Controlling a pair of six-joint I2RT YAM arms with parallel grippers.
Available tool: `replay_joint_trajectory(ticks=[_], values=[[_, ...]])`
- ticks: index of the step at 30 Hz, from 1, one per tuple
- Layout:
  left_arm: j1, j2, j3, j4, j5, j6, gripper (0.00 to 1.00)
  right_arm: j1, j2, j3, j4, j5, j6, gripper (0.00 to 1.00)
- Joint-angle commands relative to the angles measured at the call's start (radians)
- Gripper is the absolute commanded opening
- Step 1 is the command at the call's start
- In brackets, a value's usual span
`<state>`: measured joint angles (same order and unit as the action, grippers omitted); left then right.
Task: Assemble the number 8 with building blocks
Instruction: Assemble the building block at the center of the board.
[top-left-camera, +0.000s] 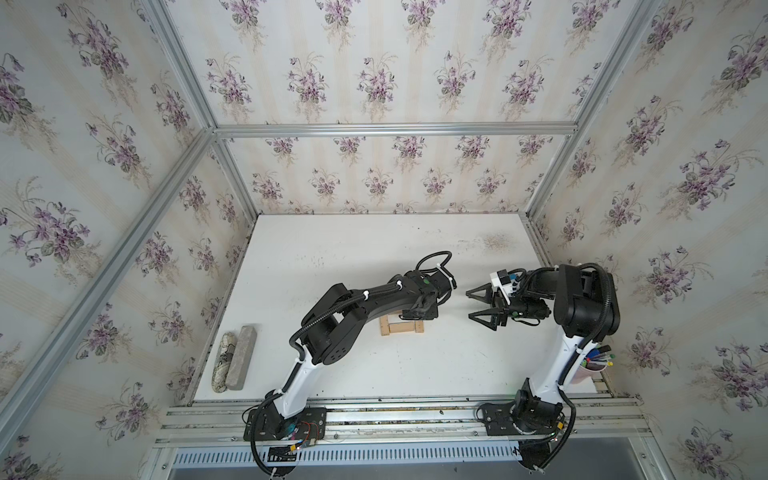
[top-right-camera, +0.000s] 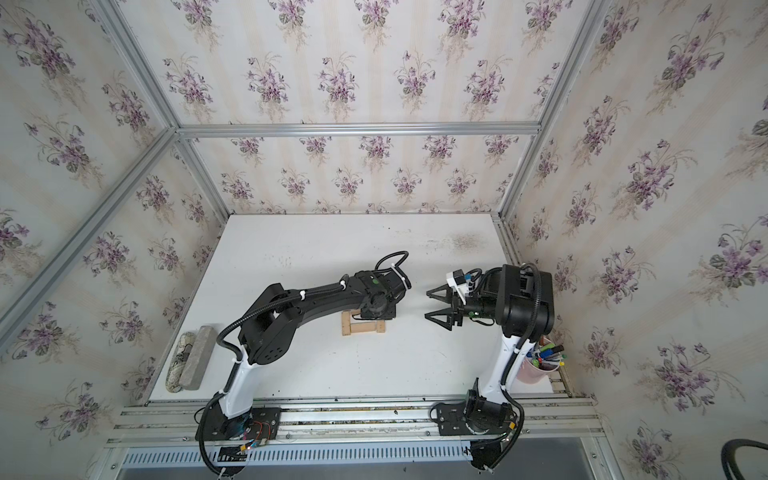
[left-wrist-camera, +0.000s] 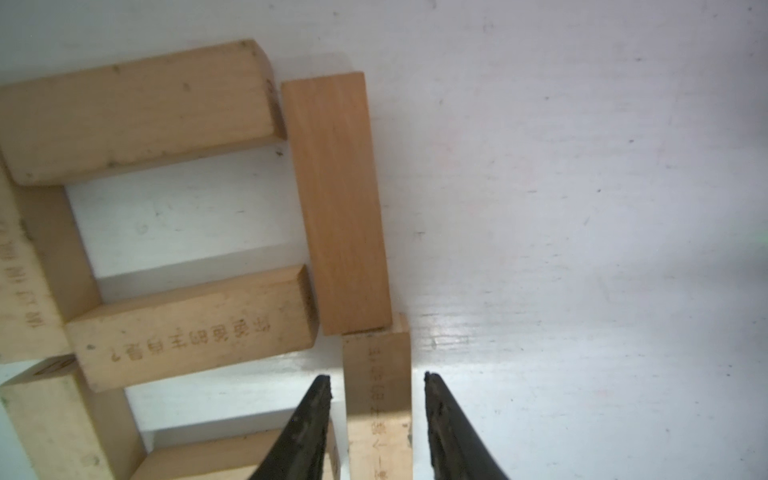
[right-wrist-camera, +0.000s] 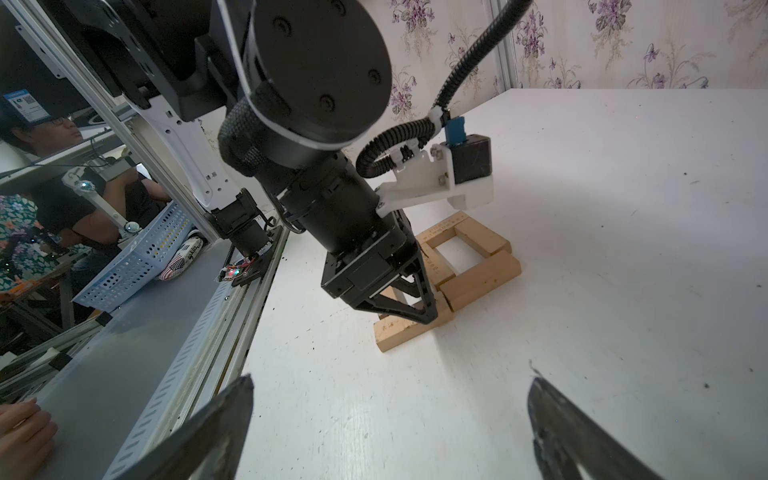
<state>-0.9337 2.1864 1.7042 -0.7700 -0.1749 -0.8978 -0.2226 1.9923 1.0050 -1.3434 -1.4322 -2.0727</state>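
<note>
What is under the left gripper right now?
One building block lies flat on the white table, between the slightly parted fingers of the left gripper, which do not touch it. In both top views the arm hides that part of the number 8.

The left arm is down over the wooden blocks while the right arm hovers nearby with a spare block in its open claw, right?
Not quite. The right gripper is open but empty: the right wrist view shows nothing between its jaws. The left gripper is indeed down over the building blocks.
</note>
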Motion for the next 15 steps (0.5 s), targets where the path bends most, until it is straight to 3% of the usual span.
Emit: replay_joint_trajectory(ticks=[1,15], values=[[0.001,0.009,0.020,-0.015,0.014,0.032,0.40,0.000,0.000,0.004,-0.028,-0.034,-0.402,1.00],[0.003,0.011,0.012,-0.046,0.003,0.004,0.38,0.001,0.000,0.004,-0.029,-0.033,-0.402,1.00]])
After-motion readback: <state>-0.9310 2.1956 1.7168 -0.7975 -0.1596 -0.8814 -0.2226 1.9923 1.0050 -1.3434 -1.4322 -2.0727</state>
